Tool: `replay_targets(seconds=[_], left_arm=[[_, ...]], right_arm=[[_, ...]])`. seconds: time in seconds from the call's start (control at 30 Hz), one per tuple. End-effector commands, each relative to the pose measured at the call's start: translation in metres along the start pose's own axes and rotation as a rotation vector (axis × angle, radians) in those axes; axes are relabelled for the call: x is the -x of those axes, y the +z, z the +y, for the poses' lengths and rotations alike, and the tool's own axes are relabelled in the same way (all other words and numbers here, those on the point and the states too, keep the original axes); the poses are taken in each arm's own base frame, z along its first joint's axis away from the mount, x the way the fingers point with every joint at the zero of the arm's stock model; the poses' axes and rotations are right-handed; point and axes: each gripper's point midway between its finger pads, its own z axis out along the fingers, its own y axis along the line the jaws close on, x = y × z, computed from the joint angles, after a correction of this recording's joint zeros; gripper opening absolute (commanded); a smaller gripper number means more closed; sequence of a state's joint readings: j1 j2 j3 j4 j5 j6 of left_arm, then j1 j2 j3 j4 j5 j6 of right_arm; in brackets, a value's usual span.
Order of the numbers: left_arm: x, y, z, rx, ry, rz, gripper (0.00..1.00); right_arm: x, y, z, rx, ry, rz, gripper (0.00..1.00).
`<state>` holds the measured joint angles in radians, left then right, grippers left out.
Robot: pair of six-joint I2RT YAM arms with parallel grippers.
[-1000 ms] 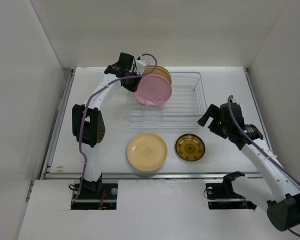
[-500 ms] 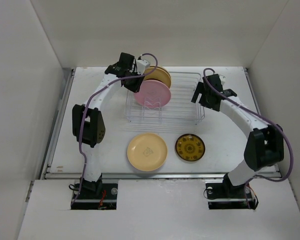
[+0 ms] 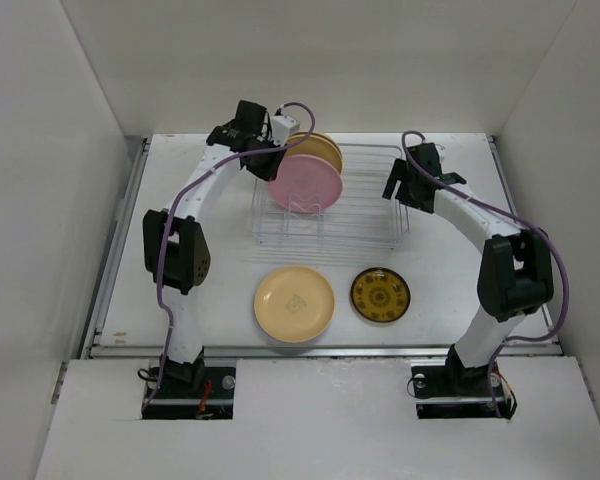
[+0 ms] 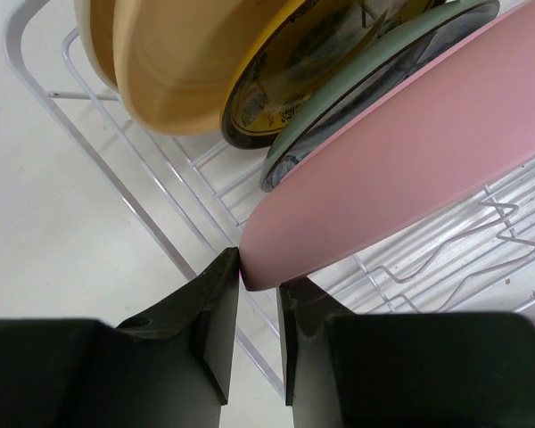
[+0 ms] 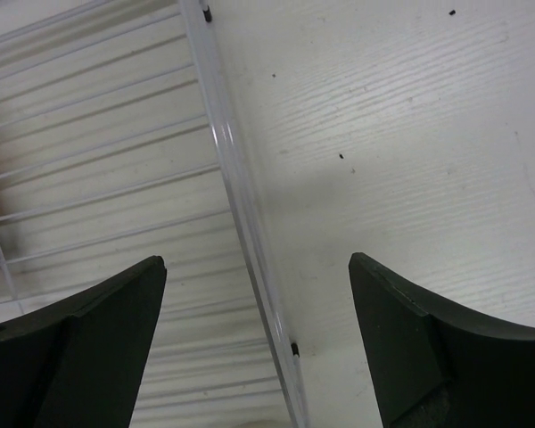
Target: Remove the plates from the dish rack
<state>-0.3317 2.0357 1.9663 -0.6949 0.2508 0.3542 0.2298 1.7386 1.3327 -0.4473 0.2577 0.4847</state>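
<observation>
The dish rack (image 3: 365, 205) stands at the back middle of the table. My left gripper (image 3: 267, 165) is shut on the left rim of the pink plate (image 3: 304, 181), which stands upright at the rack's left end. In the left wrist view the pink plate (image 4: 410, 160) has its rim between my fingertips (image 4: 216, 303). Behind it stand a teal plate (image 4: 343, 102), a yellow patterned plate (image 4: 272, 102) and a yellow-orange plate (image 4: 174, 62). My right gripper (image 3: 392, 190) hangs open and empty over the rack's right side; its wrist view shows the gripper (image 5: 259, 276) straddling the clear side wall (image 5: 236, 196).
A cream-yellow plate (image 3: 294, 303) and a dark brown-gold plate (image 3: 380, 294) lie flat on the table in front of the rack. White walls close in the table on the left, right and back.
My right arm has swung from the near right of the table up to the rack's right side. The left gripper and pink plate have shifted only slightly.
</observation>
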Motion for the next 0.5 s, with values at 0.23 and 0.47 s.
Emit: replay_targets(seconds=[0.23, 0.47], left_arm=[[0.068, -0.089, -0.009, 0.011, 0.028, -0.254, 0.00], [0.080, -0.109, -0.014, 0.009, -0.058, -0.298, 0.00]], right_arm=[[0.011, 0.015, 0.012, 0.046, -0.021, -0.045, 0.75], [0.009, 0.018, 0.016, 0.065, -0.030, -0.036, 0.75]])
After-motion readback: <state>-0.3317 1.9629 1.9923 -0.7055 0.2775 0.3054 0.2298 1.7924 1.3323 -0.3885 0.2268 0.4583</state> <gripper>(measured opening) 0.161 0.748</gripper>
